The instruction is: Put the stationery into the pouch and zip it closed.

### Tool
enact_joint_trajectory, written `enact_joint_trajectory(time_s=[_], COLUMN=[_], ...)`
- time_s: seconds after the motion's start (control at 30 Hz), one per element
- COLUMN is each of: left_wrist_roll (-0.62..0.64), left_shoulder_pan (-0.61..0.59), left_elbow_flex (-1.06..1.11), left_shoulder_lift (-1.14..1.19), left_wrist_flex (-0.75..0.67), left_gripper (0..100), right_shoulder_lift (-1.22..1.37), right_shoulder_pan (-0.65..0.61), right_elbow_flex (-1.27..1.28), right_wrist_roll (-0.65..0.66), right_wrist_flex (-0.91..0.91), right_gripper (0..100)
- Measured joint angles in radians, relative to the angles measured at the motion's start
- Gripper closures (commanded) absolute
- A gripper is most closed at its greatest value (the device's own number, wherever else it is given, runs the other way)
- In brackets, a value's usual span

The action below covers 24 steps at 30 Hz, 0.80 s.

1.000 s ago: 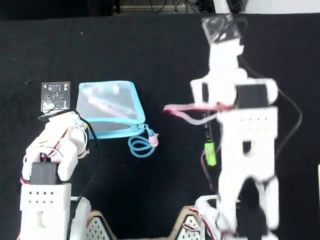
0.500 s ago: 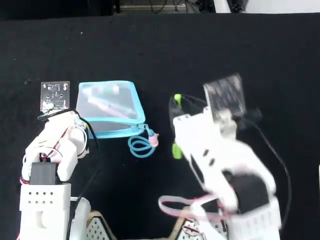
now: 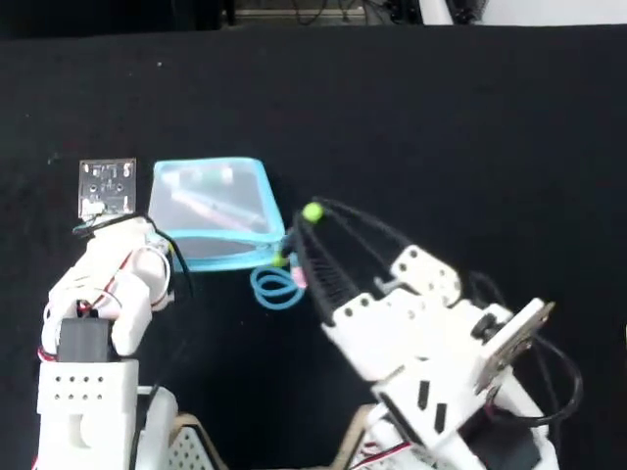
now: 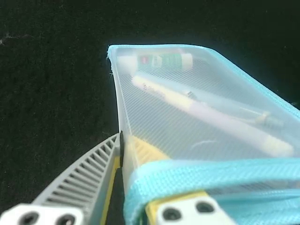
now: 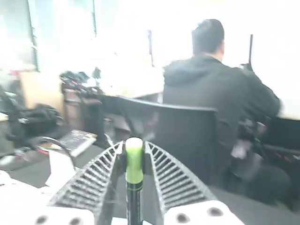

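Nearest, in the high view: the white bodies of both arms, cut off at the lower edge.

Left hand (image 4: 125, 140): closed on the near left corner of the pouch (image 3: 211, 211). In the left wrist view, the grey ribbed finger (image 4: 89, 178) lay on one side of the blue-trimmed edge and a yellow pad (image 4: 143, 152) on the other. The finger roots were at the lower edge of the frame.

Right hand (image 5: 134, 147): closed on a pen (image 5: 134, 164), gripped by its green cap, with the dark barrel running out of frame. In the high view the hand sat just right of the pouch, its ribbed fingers lying over the pouch's near right corner. A second green spot (image 3: 277, 259) showed there; what it belonged to could not be told.

Zip pull loop (image 3: 276, 287): blue cord, coiled on the bench (image 3: 441, 127) just near of that corner and partly covered by the right hand's fingers.

Pouch: clear mesh with blue binding, lying flat on the bench at centre left. Through the mesh were a long pale pen (image 4: 211, 112) and, at the far end, a small item with red and green marks (image 4: 159, 60), too blurred to identify. Whether the zip stood open could not be made out.

Small square board (image 3: 108, 188): just left of the pouch.
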Motion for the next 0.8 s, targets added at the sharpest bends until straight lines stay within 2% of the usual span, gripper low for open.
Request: enact_joint_trajectory(time_s=[0.17,0.33,0.57,0.8], left_wrist_roll=[0.000,0.000,0.000,0.000], left_shoulder_pan=[0.000,0.000,0.000,0.000], left_elbow_flex=[0.000,0.000,0.000,0.000], left_shoulder_lift=[0.000,0.000,0.000,0.000], left_wrist_flex=[0.000,0.000,0.000,0.000], left_gripper=[97,97,97,97], right_shoulder_lift=[0.000,0.000,0.003,0.002], right_shoulder_pan=[-0.120,-0.144,-0.152,-0.158], right_elbow_flex=[0.107,0.279,0.519,0.661], right_wrist_roll=[0.000,0.017,0.222,0.262], right_wrist_flex=[-0.158,-0.362,-0.674,-0.743], right_gripper=[98.7,98.7,98.7,98.7])
